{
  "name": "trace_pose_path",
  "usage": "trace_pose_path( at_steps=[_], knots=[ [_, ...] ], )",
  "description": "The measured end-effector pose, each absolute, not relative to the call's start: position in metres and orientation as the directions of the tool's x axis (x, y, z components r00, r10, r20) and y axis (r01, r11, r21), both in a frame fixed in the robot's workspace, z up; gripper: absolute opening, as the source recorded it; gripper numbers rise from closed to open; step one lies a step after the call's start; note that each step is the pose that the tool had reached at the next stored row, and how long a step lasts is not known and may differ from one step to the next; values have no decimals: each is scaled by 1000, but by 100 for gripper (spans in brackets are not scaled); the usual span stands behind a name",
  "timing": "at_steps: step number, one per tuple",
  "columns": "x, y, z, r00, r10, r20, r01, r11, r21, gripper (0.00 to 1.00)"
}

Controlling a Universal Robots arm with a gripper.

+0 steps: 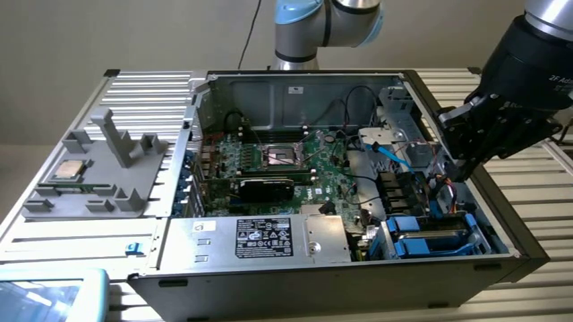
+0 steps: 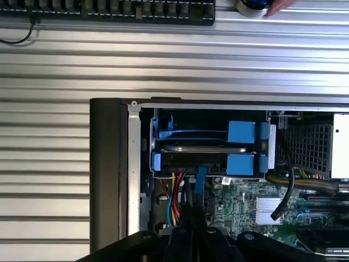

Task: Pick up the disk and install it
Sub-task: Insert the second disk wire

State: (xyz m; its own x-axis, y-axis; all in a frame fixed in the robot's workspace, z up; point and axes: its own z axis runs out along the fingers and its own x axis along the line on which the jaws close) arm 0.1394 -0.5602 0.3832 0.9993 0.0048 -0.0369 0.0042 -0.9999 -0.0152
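The disk (image 1: 431, 236) lies in the drive bay at the near corner of the open computer case (image 1: 323, 288), on the exterior view's right, its silver body framed by the blue carrier. In the wrist view the disk (image 2: 203, 148) shows edge-on between blue carrier tabs. My gripper (image 1: 462, 173) hangs over the case's edge on the exterior view's right, above and behind the bay. Its dark fingers (image 2: 192, 217) are pressed together with nothing between them, over the coloured cables beside the bay.
Inside the case are the motherboard (image 1: 286, 157), a grey power supply (image 1: 259, 238) and loose blue, red and yellow cables (image 2: 175, 196). A grey fixture tray (image 1: 98, 174) with a square processor chip (image 1: 69, 170) sits at the exterior view's left. The ribbed metal table (image 2: 54, 164) surrounds the case.
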Motion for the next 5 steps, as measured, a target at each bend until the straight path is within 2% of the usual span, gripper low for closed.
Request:
trace_pose_path(
  at_steps=[5],
  knots=[
    [139, -560, 383, 999, 5, -37, 4, -1000, -15, 11]
  ],
)
